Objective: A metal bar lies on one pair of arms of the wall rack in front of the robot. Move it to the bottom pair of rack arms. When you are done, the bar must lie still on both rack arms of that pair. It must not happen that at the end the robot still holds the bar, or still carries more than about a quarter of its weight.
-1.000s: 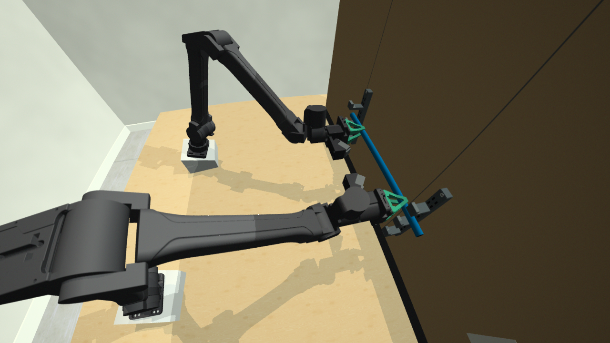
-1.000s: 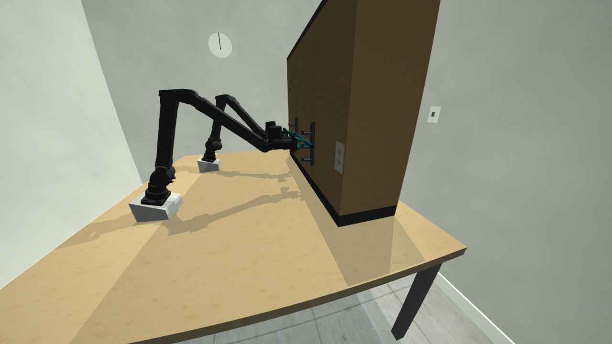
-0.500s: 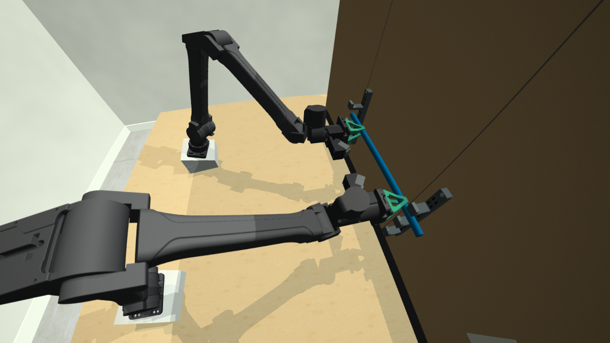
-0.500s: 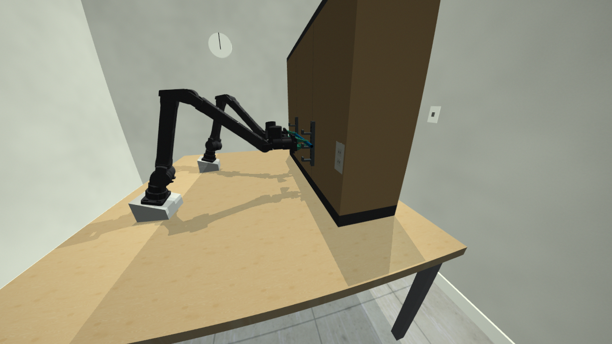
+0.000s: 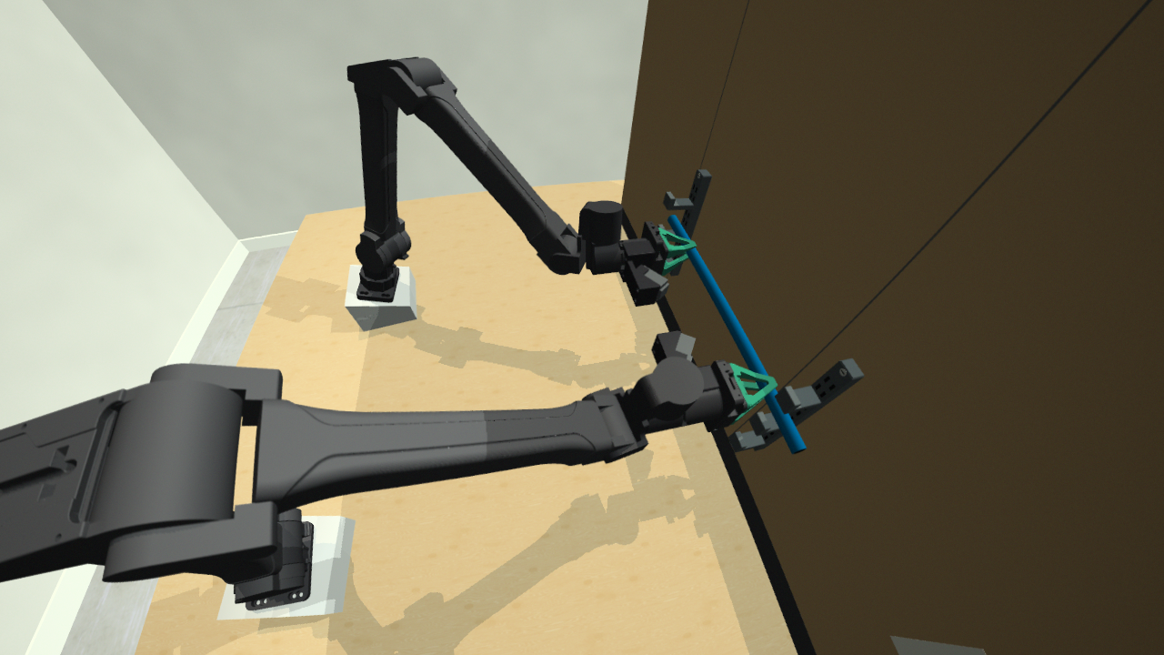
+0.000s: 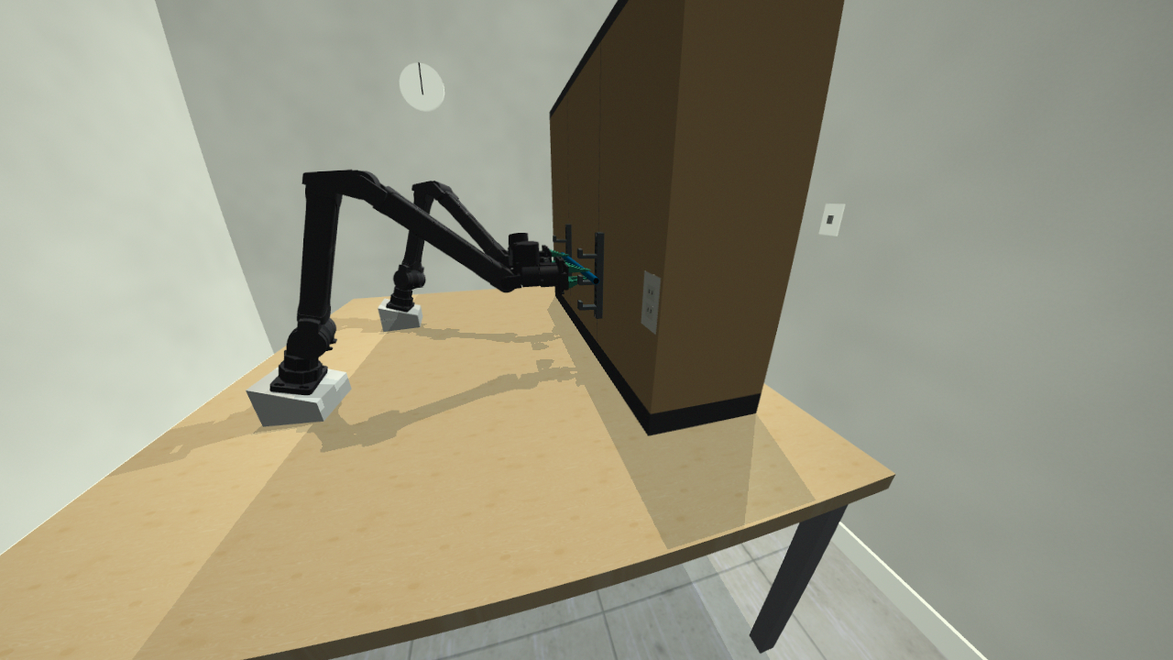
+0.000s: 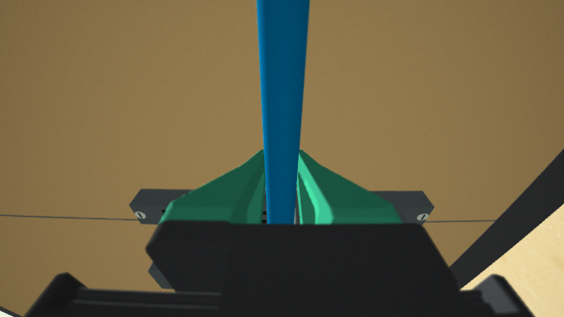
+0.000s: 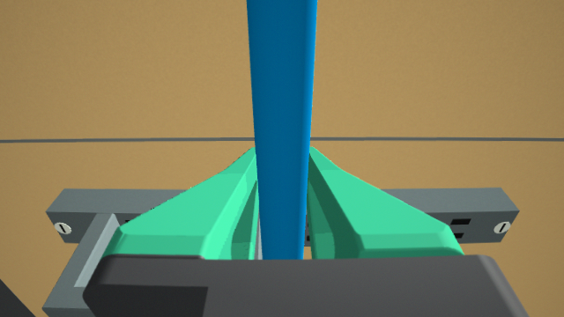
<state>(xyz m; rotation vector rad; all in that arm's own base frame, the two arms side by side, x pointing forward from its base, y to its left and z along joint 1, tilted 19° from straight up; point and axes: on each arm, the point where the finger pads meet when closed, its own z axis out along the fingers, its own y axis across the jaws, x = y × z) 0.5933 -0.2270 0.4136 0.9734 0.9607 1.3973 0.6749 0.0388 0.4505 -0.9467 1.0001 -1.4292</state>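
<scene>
I have both grippers on the blue bar (image 5: 727, 317) (image 6: 586, 272) (image 7: 284, 88) (image 8: 283, 88), in front of the brown panel (image 5: 977, 244) (image 6: 627, 164) (image 7: 132, 88) (image 8: 132, 79). From my top view the bar slants from 11 o'clock to 5 o'clock. My left gripper (image 5: 690, 250) (image 7: 281, 158) pinches it near its 11 o'clock end, and my right gripper (image 5: 774, 388) (image 8: 282, 159) pinches it toward 5 o'clock, with a short stretch sticking out past the fingers. In each wrist view the bar runs up to 12 o'clock from between the green fingertips.

The far rack rail (image 5: 699, 191) (image 6: 568, 237) (image 7: 401, 200) stands by the 11 o'clock end, the near rack rail (image 5: 830, 382) (image 6: 599, 299) (image 8: 476, 200) by the 5 o'clock end. Looking from the exterior, I see the bar's near end at about the height of the middle rack arm, above the bottom rack arm (image 6: 586, 306), which sits at 6 o'clock from it. So the bar is not on the bottom pair; whether any arm of the rack carries some of its weight, I can't tell.
</scene>
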